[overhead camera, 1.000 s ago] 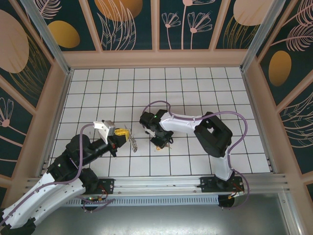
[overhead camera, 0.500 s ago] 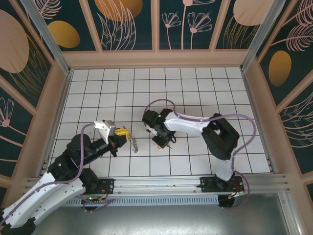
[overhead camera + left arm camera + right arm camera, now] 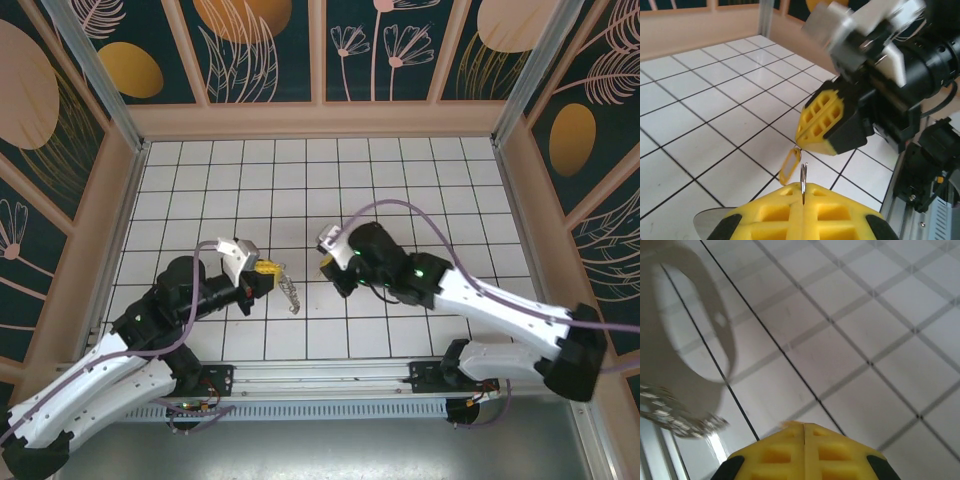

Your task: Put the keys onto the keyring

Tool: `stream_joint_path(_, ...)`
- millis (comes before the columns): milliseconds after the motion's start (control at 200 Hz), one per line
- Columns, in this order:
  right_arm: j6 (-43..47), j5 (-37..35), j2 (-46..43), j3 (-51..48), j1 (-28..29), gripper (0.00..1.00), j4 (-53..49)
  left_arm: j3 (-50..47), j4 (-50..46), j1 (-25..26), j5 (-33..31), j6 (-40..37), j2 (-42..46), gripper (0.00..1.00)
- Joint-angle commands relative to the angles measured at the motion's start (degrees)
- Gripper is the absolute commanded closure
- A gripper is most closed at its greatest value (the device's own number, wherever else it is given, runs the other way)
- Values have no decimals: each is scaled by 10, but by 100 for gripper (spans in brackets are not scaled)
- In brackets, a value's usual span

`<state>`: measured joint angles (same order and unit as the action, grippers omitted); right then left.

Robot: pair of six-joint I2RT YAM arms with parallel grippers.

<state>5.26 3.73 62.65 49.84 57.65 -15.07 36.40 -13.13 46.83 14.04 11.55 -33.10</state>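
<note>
Left gripper (image 3: 272, 267) advanced; wrist view shows keyring (image 3: 803, 178) pinched.

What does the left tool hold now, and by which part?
The left tool holds the keyring, pinching the edge of its thin wire loop.

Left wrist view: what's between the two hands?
Left wrist view: a small yellow oval loop, between the right hand and the left hand pinching the keyring.
</note>
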Motion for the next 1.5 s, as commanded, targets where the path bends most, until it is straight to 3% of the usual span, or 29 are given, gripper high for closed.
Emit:
stream_joint_path(0,11,93,-76,-74,-10,100,232,26,41,0,68,-46,-2,100)
stream_joint_path(225,-7,265,-142,-153,-55,100,419,41,57,0,170,-104,-18,100)
stream_joint_path(460,-23,356,-127,-162,-85,100,477,50,53,-1,202,-131,-47,100)
stream_joint_path(601,-17,398,-118,-153,-91,100,452,54,57,0,205,-131,-52,100)
stream_joint_path(941,-8,435,-84,-132,-89,100,412,45,65,-1,200,-138,-55,100)
stream_joint_path(1496,-102,447,-56,-173,-83,100,569,42,64,0,196,-138,-48,100)
